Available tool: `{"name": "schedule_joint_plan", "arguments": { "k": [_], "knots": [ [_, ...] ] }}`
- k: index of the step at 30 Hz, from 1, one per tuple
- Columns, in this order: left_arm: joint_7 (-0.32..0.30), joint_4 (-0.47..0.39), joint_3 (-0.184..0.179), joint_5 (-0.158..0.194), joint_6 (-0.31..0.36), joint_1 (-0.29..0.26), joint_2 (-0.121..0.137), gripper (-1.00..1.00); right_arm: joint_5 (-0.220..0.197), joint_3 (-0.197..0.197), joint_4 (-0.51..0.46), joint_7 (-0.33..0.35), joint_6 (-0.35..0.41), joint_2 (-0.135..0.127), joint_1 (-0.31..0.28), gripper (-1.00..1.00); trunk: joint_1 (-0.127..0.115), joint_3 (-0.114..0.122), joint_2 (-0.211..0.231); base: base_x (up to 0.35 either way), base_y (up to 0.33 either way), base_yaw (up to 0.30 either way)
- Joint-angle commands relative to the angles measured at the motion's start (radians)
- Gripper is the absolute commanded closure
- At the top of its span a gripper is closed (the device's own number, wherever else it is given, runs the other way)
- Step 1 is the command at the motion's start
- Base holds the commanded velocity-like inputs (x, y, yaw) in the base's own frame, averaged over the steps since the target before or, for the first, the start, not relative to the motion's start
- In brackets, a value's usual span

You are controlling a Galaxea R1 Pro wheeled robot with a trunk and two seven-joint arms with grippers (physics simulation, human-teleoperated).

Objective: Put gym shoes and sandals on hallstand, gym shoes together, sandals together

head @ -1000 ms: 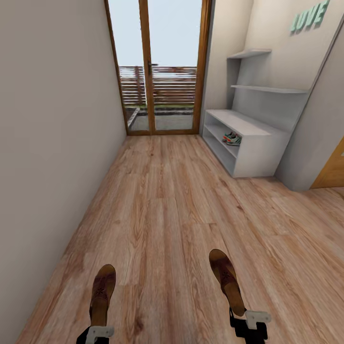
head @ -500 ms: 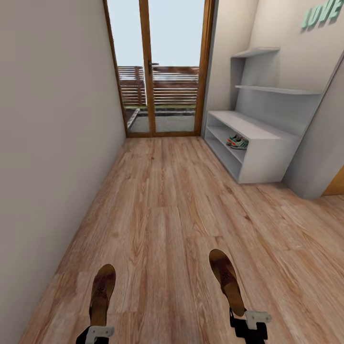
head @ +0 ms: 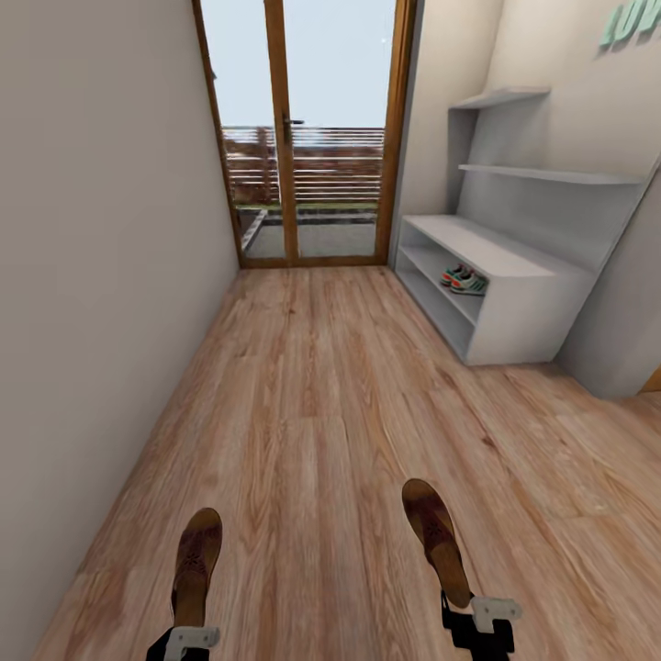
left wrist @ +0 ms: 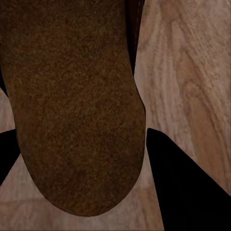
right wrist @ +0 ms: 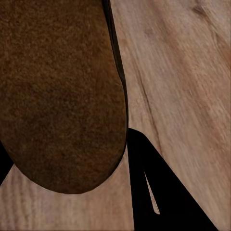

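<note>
Now hallstand nearer, sandals still gripped

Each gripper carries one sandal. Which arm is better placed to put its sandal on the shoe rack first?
Probably the right. The shoe rack stands ahead on the robot's right, nearer the right gripper and its sandal than the left gripper and its sandal.

Little of the robot's body shows: in the head view, at about 7 o'clock, the left tool appears as black parts capped by a pale grey-white bracket with small dark holes. At about 5 o'clock the right tool has the same look, a black blocky body under a light bracket. In the wrist views, the fingers are plain black wedges, one on the right arm carrying a thin pale sliver.
</note>
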Motion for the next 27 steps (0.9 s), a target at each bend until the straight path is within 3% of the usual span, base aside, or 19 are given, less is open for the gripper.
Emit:
{"name": "schedule_joint_plan", "arguments": {
  "k": [1, 27],
  "knots": [
    [0.001, 0.001, 0.009, -0.012, -0.003, -0.001, 0.000, 1.00, 0.007, -0.006, 0.001, -0.003, -0.003, 0.000, -0.001, 1.00, 0.000, -0.001, 0.000, 0.339, 0.000, 0.000],
    [0.001, 0.001, 0.009, -0.013, -0.003, -0.001, 0.000, 1.00, 0.008, -0.005, 0.002, -0.004, -0.003, 0.002, 0.000, 1.00, 0.000, -0.001, 0.000, 0.339, 0.000, 0.000]
  ]
}}
